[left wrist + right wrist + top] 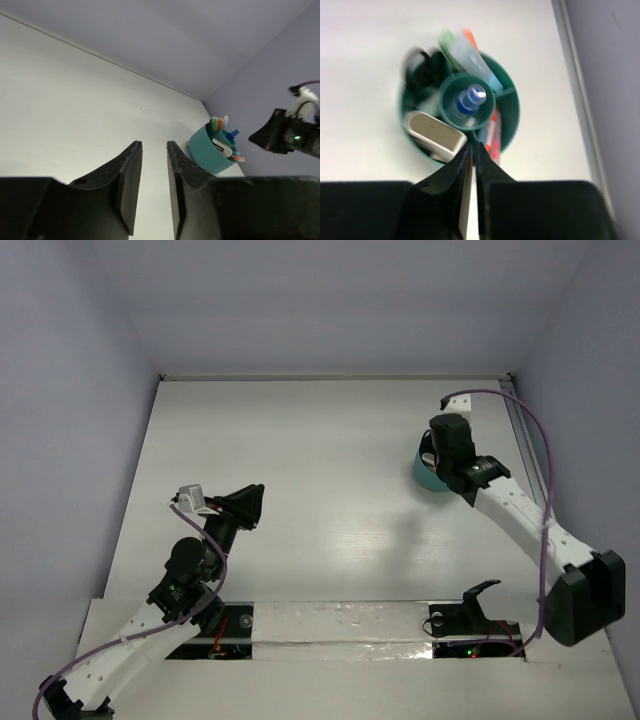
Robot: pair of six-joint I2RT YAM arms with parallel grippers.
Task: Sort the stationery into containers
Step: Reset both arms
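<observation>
White worktop [320, 440], no loose stationery seen — blue-capped clear pen [470, 100], white eraser [432, 132] and black-handled scissors [420, 65] sit in the round teal cup [512, 107], far right. My right tool [471, 162] is over it, nearly closed, empty; left tool [152, 170] parted, empty. Sorting looks done.

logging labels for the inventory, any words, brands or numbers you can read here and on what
None can be read in any view.
eraser in the cup: its face is blurred, no print legible.
pen in the middle compartment: any marking is too blurred to read.
</observation>
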